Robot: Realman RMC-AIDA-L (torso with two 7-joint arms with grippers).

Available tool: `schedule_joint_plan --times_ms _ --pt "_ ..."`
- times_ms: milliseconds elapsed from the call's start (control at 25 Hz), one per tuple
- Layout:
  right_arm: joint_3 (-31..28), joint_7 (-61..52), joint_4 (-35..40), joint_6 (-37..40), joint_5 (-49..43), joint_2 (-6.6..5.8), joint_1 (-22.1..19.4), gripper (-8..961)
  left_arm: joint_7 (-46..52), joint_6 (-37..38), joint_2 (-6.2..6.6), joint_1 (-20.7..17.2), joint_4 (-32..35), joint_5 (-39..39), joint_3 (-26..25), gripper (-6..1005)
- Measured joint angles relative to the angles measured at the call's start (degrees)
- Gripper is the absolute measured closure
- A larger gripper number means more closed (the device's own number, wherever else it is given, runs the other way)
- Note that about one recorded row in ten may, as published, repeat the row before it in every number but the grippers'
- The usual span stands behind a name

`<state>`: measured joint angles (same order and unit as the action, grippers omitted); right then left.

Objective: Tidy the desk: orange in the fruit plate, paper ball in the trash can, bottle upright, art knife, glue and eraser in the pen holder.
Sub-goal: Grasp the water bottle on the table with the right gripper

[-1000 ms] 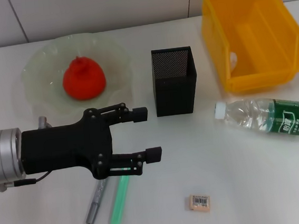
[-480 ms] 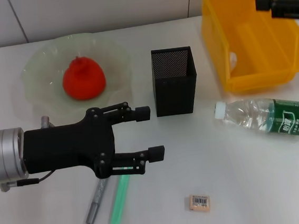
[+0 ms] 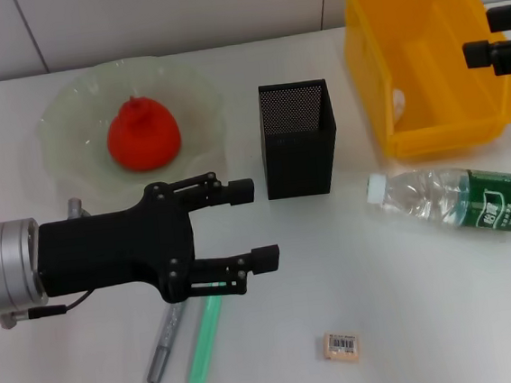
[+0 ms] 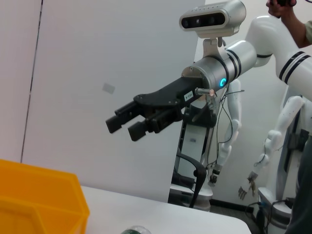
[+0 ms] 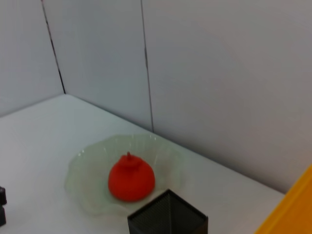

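The orange (image 3: 143, 134) lies in the pale-green fruit plate (image 3: 60, 120). In the middle stands the black mesh pen holder (image 3: 297, 138). A white bit of the paper ball (image 3: 398, 101) shows inside the yellow trash can (image 3: 428, 57). In front of the can, the bottle (image 3: 460, 201) lies on its side. The eraser (image 3: 340, 345) rests near the front edge. My left gripper (image 3: 254, 225) hovers open and empty over a grey art knife (image 3: 165, 347) and a green glue stick (image 3: 204, 339). My right gripper (image 3: 494, 34) is open and empty at the can's right side.
The left wrist view shows the right gripper (image 4: 126, 129) in the air above a corner of the trash can (image 4: 39, 195). In the right wrist view are the orange (image 5: 130, 178), fruit plate (image 5: 83, 161) and pen holder (image 5: 168, 217). A wall runs behind the table.
My right gripper has come down from the top right corner to the trash can's right side. The left gripper has barely shifted.
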<state>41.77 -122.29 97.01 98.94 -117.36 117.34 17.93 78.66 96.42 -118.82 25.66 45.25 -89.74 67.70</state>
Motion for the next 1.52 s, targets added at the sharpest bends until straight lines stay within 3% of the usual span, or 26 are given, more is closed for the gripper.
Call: schedule_joint_plan --times_ms 200,360,640,840,1280,1520 --pt "0.0 -3.3 2.3 2.7 -3.6 -0.41 1.0 338 0.0 0.0 0.0 0.0 -0.3 0.4 0.1 190" --pt "0.0 -8.3 3.7 8.4 -9.0 -1.68 3.6 339 -0.2 0.1 0.0 0.0 -0.5 0.5 0.1 191" --pt "-0.8 -11.9 4.2 13.8 -11.5 -2.78 5.8 340 -0.6 0.3 0.0 -0.1 -0.7 0.5 0.1 191" --pt "-0.5 -13.2 4.4 16.7 -19.0 -3.38 8.0 341 -0.6 0.4 0.0 -0.1 -0.7 0.5 0.1 192" --pt "3.3 -5.9 4.5 19.8 -28.7 -3.33 10.0 311 -1.0 0.4 0.0 -0.1 -0.8 0.4 0.1 193" --pt "6.5 2.5 4.4 14.2 -35.7 -1.17 9.9 291 -2.1 0.4 0.0 0.4 -2.4 0.4 0.1 194"
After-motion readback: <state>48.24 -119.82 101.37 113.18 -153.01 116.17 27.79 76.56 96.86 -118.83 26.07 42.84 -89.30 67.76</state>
